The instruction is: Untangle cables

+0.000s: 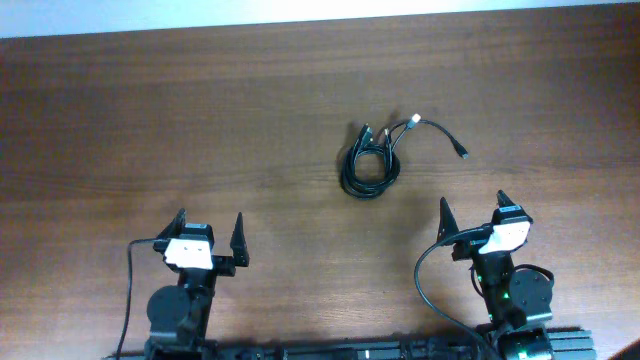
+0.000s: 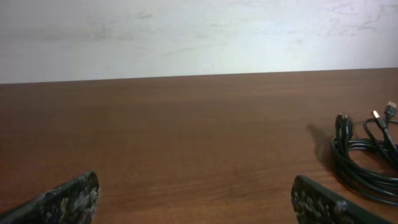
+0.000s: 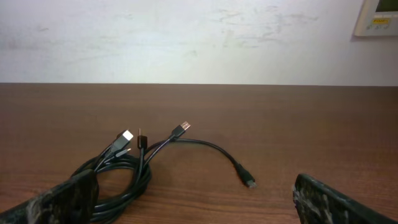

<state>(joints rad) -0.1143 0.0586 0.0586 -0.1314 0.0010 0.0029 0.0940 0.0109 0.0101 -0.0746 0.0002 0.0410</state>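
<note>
The cables (image 1: 372,165) lie in a tangled black coil on the wooden table, right of centre, with a whitish plug (image 1: 414,121) at the top and one loose end (image 1: 464,155) trailing right. My left gripper (image 1: 209,240) is open and empty at the near left, far from the coil. My right gripper (image 1: 474,215) is open and empty at the near right, just short of the coil. The coil shows at the right edge of the left wrist view (image 2: 364,158) and at the lower left of the right wrist view (image 3: 118,180), apart from both fingers.
The brown wooden table (image 1: 200,120) ends at a pale wall (image 2: 186,31) at the far side. A white wall device (image 3: 378,15) shows at the upper right of the right wrist view.
</note>
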